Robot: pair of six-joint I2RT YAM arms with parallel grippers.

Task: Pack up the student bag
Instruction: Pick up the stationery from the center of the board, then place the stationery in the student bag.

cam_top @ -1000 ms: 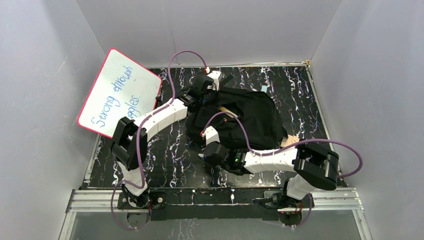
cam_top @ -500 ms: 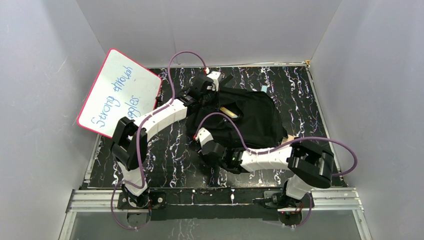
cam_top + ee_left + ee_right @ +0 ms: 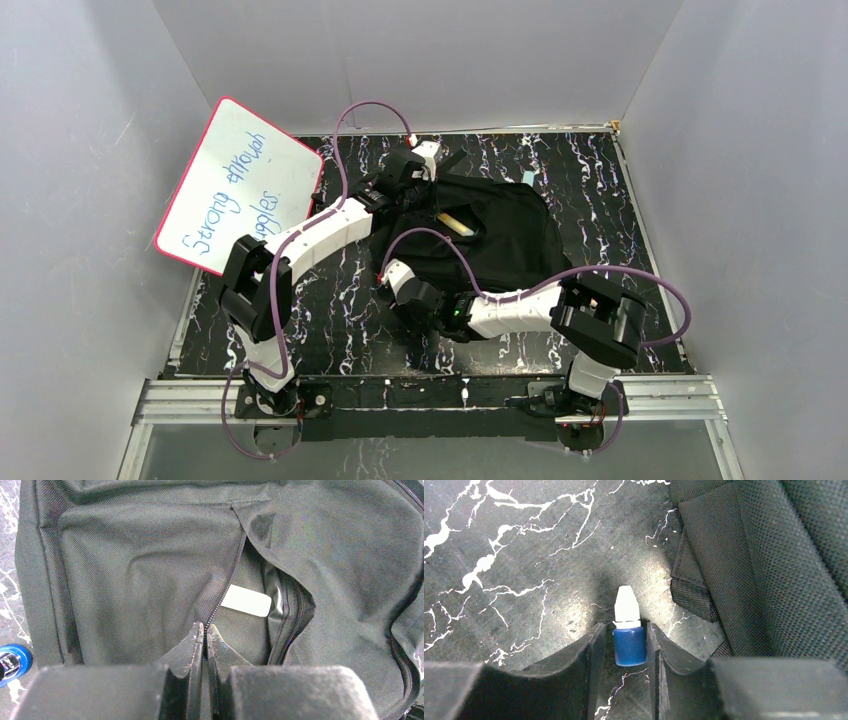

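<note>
The student bag (image 3: 500, 235), black fabric, lies in the middle of the table. My left gripper (image 3: 425, 165) sits at its far left corner. In the left wrist view the left gripper (image 3: 205, 626) is shut on the bag's zipper edge (image 3: 227, 575), and the opening beside it shows a white flat item (image 3: 246, 600) inside. My right gripper (image 3: 408, 312) is low at the bag's near left corner. In the right wrist view the right gripper (image 3: 623, 626) stands open astride a small blue bottle (image 3: 629, 645) with a white cap. The bottle lies on the table, with a gap at the left finger.
A red-rimmed whiteboard (image 3: 240, 185) with blue writing leans on the left wall. A black strap end (image 3: 694, 585) of the bag lies just right of the bottle. A blue round object (image 3: 12, 660) rests on the marbled table (image 3: 340, 300) by the bag's side.
My right arm has swung left along the bag's near side, and its gripper has ended up lower and further left. The left arm and the bag have not moved.
</note>
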